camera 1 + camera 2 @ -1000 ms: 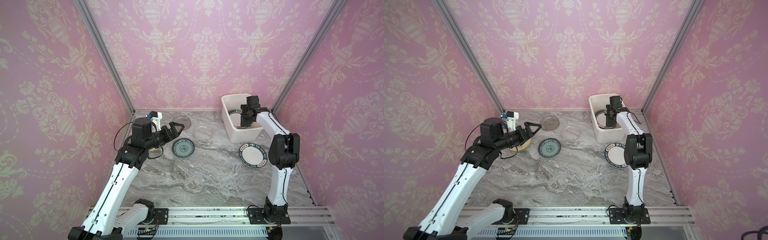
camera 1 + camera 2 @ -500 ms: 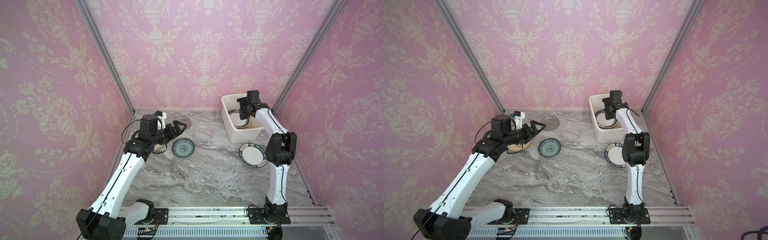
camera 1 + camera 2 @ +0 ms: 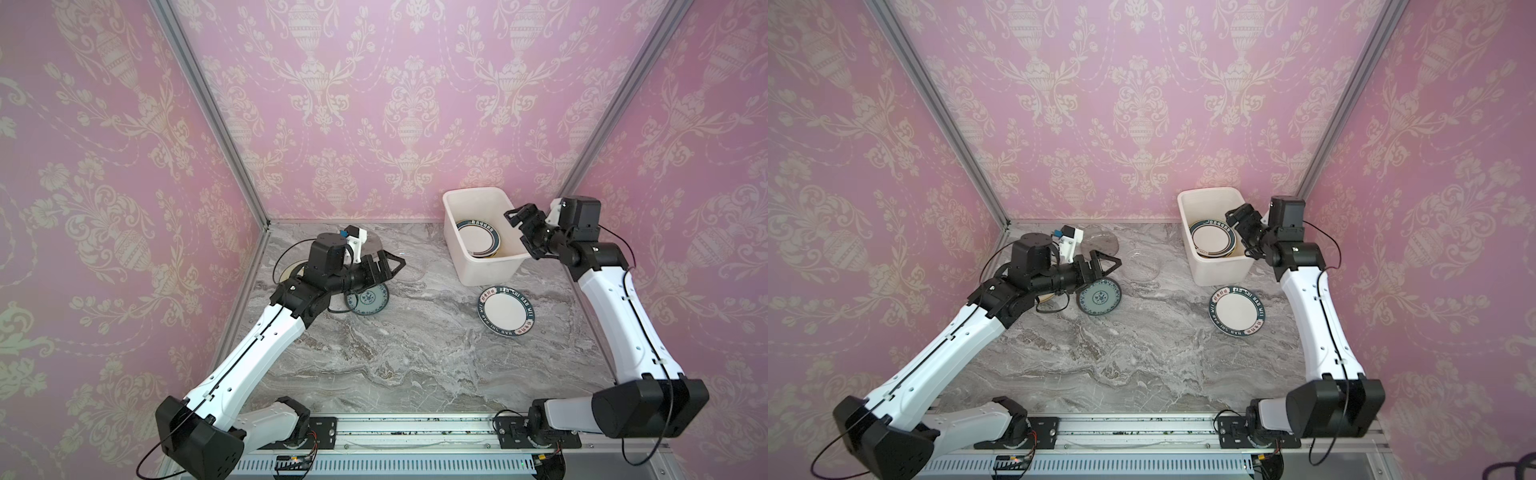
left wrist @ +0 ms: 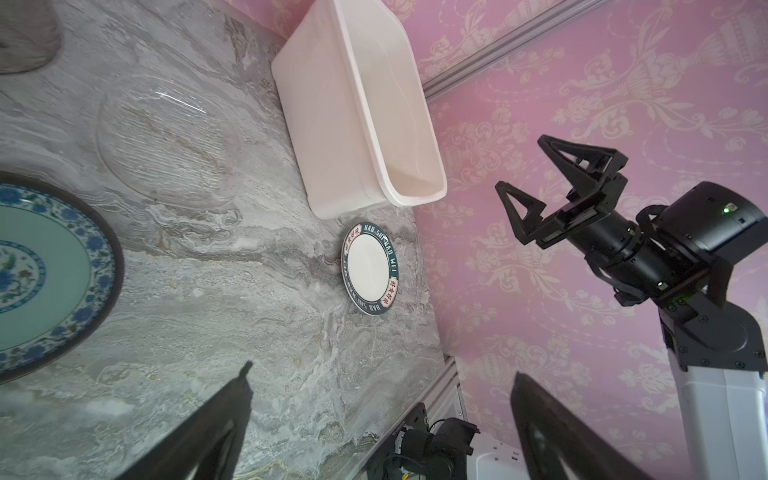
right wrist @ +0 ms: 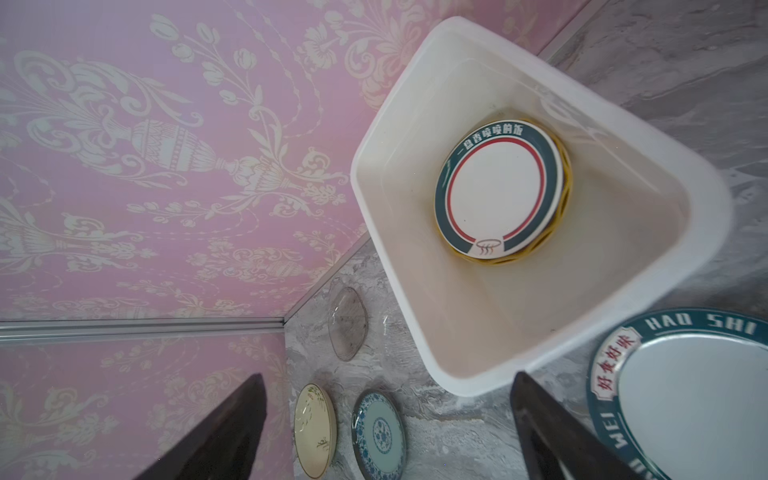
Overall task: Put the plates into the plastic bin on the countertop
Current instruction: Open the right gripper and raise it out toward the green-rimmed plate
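We see the deep rectangular white plastic bin standing at the far right of the grey marble-patterned countertop, close to the pink patterned back wall. Inside it lies a white round plate with a dark green rim and a thin red ring. It rests on a yellow-edged plate of which only the border shows.

The right gripper hangs above the bin's right wall, a little over the rim. Its jaws stand spread wide and released, with nothing between them, and they touch neither the bin nor the plates inside.

On the countertop, just beside the bin's near wall, a white round plate with a dark teal lettered rim lies flat.

Over on the left, the left gripper hovers close to the far edge of a teal round plate with a blue floral pattern, which lies flat on the marble. These jaws too are released, wide apart and empty, clear of the plate.

Between this gripper and the bin lies a clear ribbed glass plate. Farther back on the left we find a smoky glass plate. A cream round plate with a plant sprig lies just left of the teal one. In both top views the left arm hides most of it, while the right wrist view shows it whole
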